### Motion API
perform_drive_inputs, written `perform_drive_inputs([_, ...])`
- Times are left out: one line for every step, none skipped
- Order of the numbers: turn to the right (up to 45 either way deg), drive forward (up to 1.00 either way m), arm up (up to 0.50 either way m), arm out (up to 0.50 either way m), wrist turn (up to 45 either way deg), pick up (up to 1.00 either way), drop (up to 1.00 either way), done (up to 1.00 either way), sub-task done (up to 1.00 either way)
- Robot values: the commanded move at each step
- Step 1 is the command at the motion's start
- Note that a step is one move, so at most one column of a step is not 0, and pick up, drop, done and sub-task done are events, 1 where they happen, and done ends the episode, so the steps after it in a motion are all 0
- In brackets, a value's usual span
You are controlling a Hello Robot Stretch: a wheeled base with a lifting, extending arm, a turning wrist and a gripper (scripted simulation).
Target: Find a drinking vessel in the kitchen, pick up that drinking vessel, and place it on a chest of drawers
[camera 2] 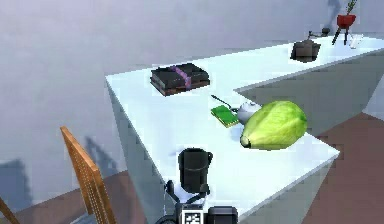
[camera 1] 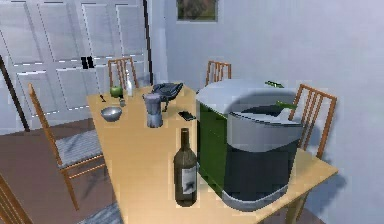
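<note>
A big white counter (camera 2: 140,105) is being shown in the arm side view. A wooden table (camera 1: 140,165) is being shown in the forward view, with a green and grey bin (camera 1: 245,140) being seen at its 3 o'clock side. On the counter, a green leafy ball (camera 2: 272,124) is being seen at 2 o'clock from a black mug (camera 2: 194,168). The mug is being shown upright near the counter's 6 o'clock edge. The gripper (camera 2: 183,195) is being seen at 6 o'clock from the mug. How the jaws are set, and whether anything is being held, cannot be told.
</note>
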Motion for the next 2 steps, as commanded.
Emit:
perform_drive_inputs([0.0,0.0,0.0,0.0,0.0,1.0,0.0,0.0,0.0])
perform_drive_inputs([0.0,0.0,0.1,0.0,0.0,0.0,0.0,0.0,0.0])
